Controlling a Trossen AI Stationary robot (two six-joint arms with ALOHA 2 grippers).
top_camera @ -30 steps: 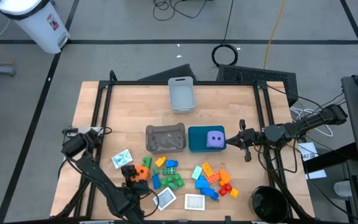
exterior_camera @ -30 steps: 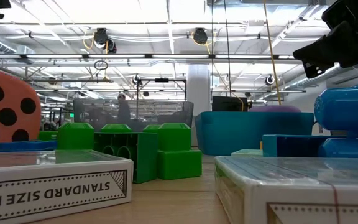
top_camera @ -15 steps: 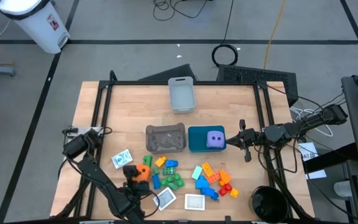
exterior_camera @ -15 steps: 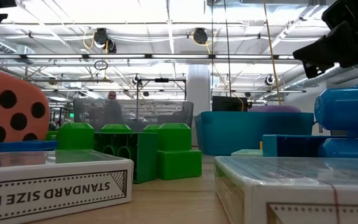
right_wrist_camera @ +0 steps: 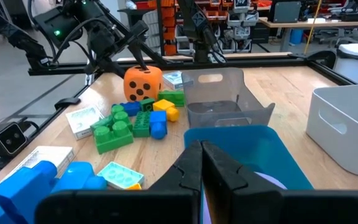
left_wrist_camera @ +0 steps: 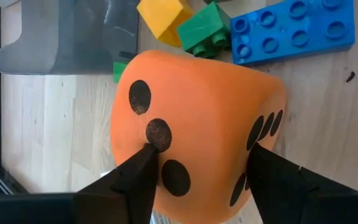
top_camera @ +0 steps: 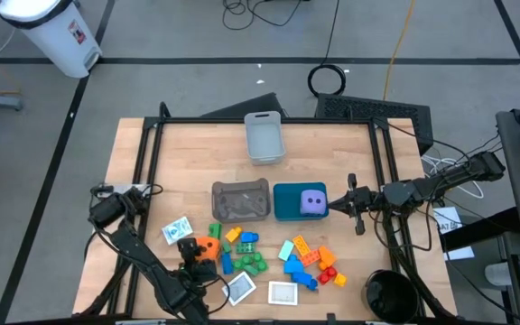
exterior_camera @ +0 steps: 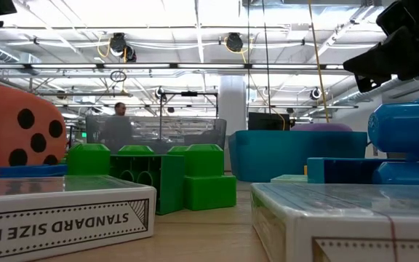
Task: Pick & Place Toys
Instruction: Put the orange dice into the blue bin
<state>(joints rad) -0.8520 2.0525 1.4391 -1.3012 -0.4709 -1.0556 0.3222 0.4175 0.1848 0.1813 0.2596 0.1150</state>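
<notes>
An orange dotted die (top_camera: 208, 248) sits at the left end of a heap of bright bricks (top_camera: 245, 254) near the table's front edge. My left gripper (top_camera: 193, 252) is closed around it, slanting down from the near left. A second heap of bricks (top_camera: 311, 258) lies further right. A purple die (top_camera: 311, 202) lies in the teal bin (top_camera: 287, 209). White-edged cards (top_camera: 283, 292) lie flat at the front. My right gripper (top_camera: 336, 206) hangs shut over the teal bin's right end, holding nothing. My left gripper pinches the orange die between its two fingers. One fingertip (left_wrist_camera: 143, 163) lies on the three-dot face (left_wrist_camera: 143, 118), the other (left_wrist_camera: 261, 163) on the opposite side by the many-dot face (left_wrist_camera: 263, 127). The fingers slant down from the table's near left. The die's underside is hidden.
A clear grey bin (top_camera: 240, 200) stands left of the teal bin, and a pale grey bin (top_camera: 264, 137) at the table's far middle. Further cards (top_camera: 178, 228) (top_camera: 240, 288) lie flat beside the left heap. Bare wood lies to the far left and far right.
My left gripper has come down a little around the orange die. The die has turned slightly, its dotted face swinging toward the brick heap.
</notes>
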